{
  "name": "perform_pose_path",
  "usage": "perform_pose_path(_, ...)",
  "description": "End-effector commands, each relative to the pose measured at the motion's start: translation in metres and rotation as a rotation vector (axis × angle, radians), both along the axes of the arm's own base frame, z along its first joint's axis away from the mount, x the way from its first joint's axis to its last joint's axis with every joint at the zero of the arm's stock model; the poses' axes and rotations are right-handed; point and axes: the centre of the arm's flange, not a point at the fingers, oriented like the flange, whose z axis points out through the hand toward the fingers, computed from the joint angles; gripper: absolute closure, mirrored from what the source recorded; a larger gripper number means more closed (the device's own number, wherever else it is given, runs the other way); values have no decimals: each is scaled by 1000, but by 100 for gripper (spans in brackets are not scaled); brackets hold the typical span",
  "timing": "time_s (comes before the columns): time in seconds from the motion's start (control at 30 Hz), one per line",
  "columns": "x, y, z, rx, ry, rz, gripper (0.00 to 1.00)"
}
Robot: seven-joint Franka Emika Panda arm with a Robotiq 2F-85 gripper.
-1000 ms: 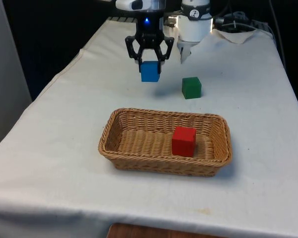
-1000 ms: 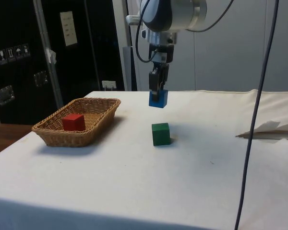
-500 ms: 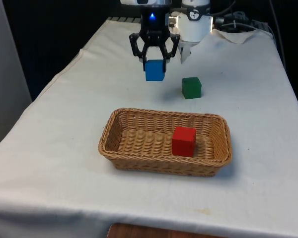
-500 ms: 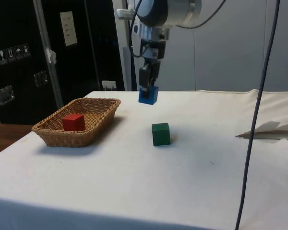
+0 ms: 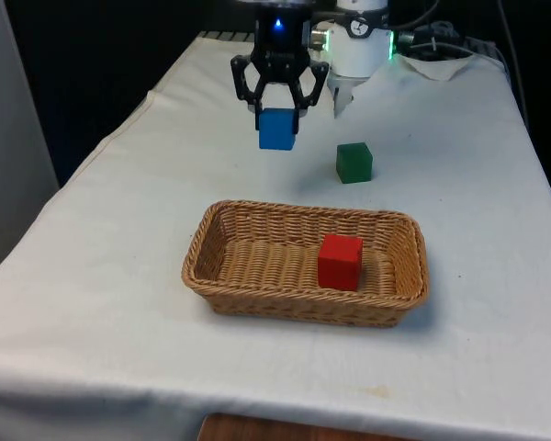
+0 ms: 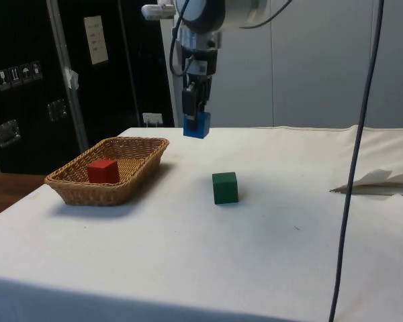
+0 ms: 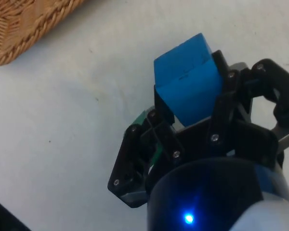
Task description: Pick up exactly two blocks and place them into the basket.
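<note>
The black hand (image 5: 277, 108) pinches the small blue cube block (image 5: 276, 130) by opposite flat faces; it looks light and rigid.

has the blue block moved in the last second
Yes. Held in the gripper, the blue block rose and shifted toward the basket, away from the green block.

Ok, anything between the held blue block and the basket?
Nothing visible. The claw holds the blue cube block in the air above bare white cloth, short of the woven wicker basket. The small green cube block sits off to the front view's right.
</note>
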Motion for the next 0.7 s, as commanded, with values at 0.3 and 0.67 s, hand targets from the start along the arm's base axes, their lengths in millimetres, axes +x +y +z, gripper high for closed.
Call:
perform_pose_path(0.3,31,3,15,-36,11,4,100)
perform_pose_path(0.67,60,10,38,-36,6,16,100)
